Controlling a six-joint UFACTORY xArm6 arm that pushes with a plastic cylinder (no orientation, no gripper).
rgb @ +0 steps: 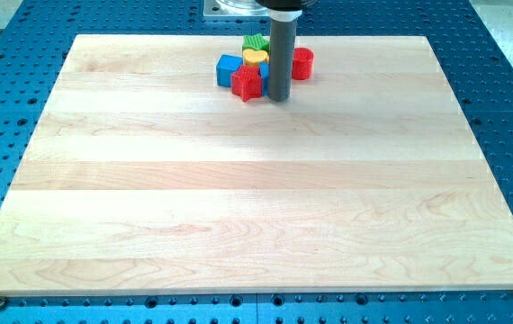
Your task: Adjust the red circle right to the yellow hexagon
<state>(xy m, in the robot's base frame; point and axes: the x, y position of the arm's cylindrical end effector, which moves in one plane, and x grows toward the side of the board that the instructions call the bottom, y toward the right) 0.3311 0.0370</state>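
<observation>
A tight cluster of blocks sits at the view's top centre of the wooden board (256,198). The red circle (303,63) is at the cluster's right end. A yellow block (255,58) lies left of the rod; it is heart-shaped. My tip (279,98) rests on the board between the red star (247,83) on its left and the red circle up to its right. The rod hides whatever lies between the yellow block and the red circle.
A green block (255,42) lies above the yellow one, near the board's top edge. A blue block (229,69) sits at the cluster's left. A bit of blue (264,70) shows beside the rod. A blue perforated table (22,36) surrounds the board.
</observation>
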